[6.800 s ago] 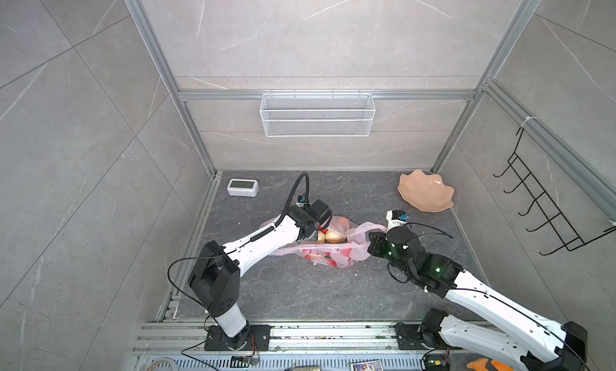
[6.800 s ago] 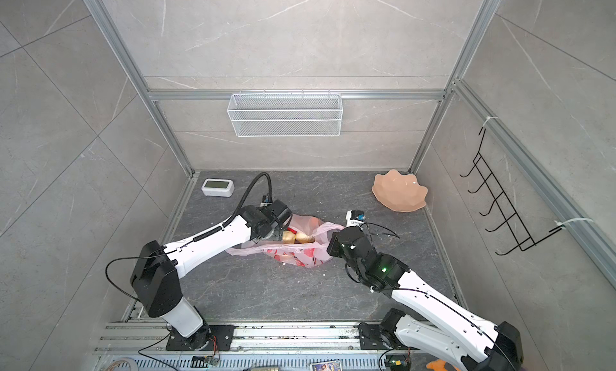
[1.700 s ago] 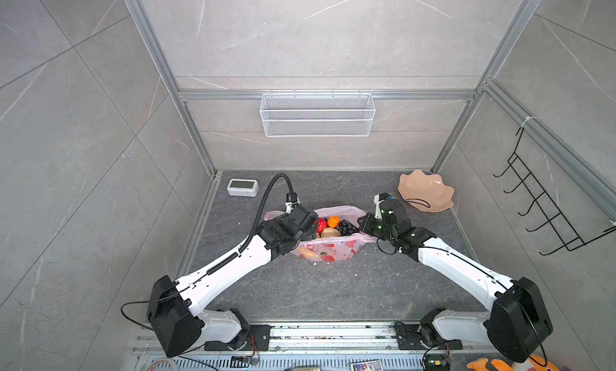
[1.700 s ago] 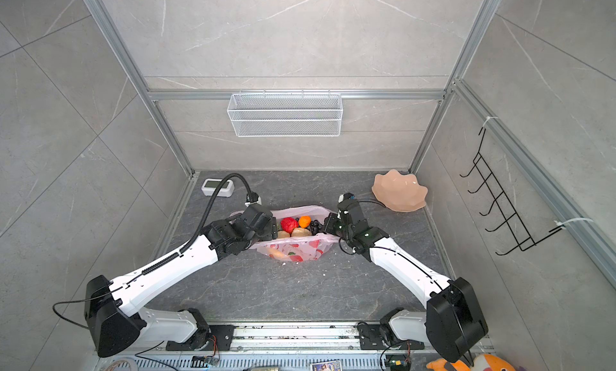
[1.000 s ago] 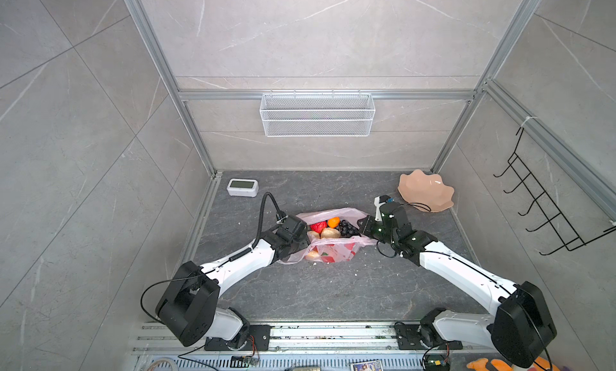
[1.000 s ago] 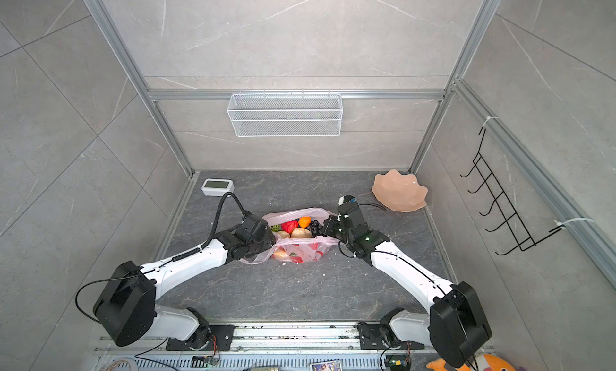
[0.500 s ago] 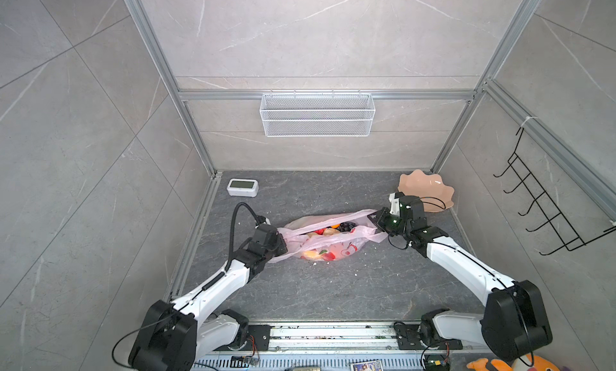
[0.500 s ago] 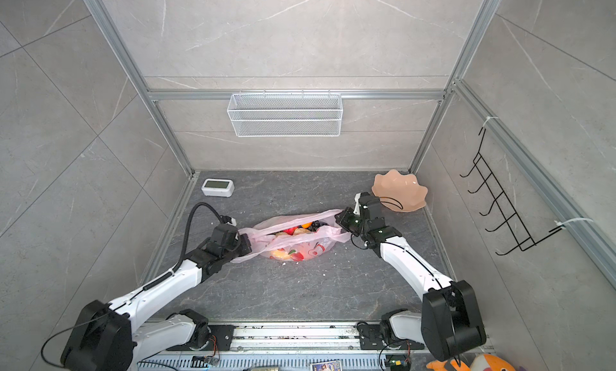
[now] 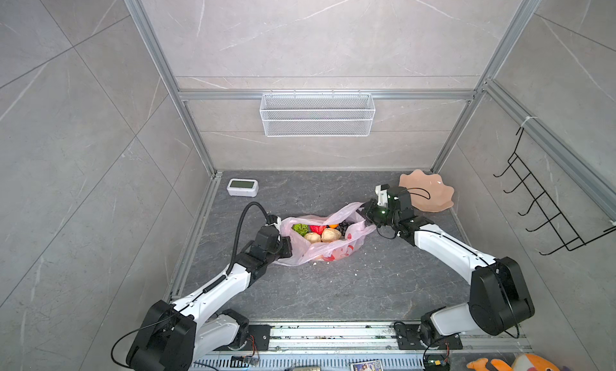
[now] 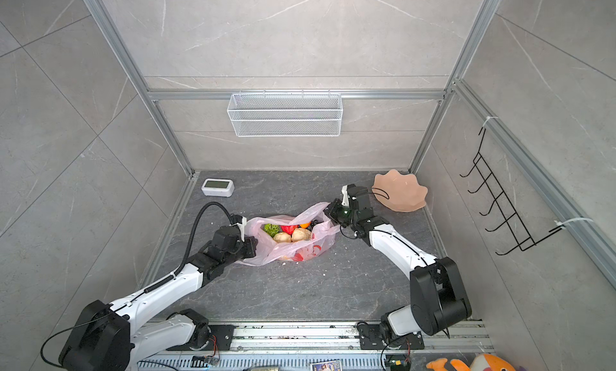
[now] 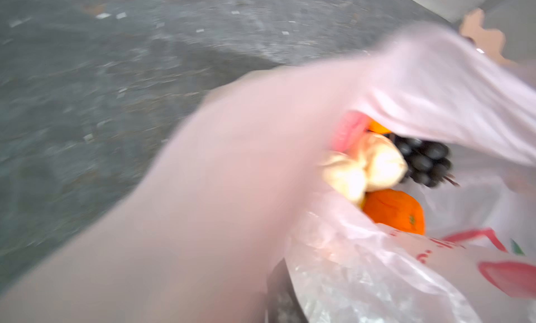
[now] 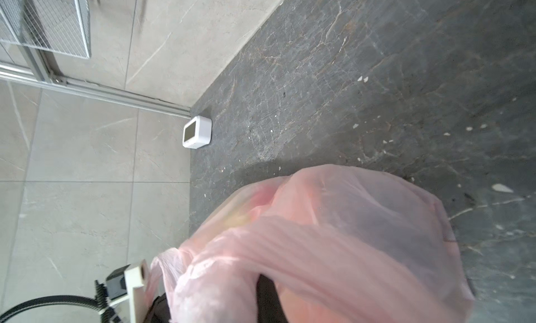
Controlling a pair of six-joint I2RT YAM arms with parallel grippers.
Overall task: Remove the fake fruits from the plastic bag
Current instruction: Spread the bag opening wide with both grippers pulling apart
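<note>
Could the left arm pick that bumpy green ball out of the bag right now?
Probably not yet. The green ball lies uncovered in the open plastic bag, but the left gripper is shut on the bag's edge and would have to let go first.

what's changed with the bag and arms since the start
The left gripper moved from the far side of the plastic bag to its left edge and gripped it; the right gripper moved back holding the right handle, opening the mouth. The fake fruits remain inside; dish unmoved.

Blurred plastic bag (image 11: 220, 191) in left wrist view, plush toy (image 10: 490, 362) cropped at bottom edge
</note>
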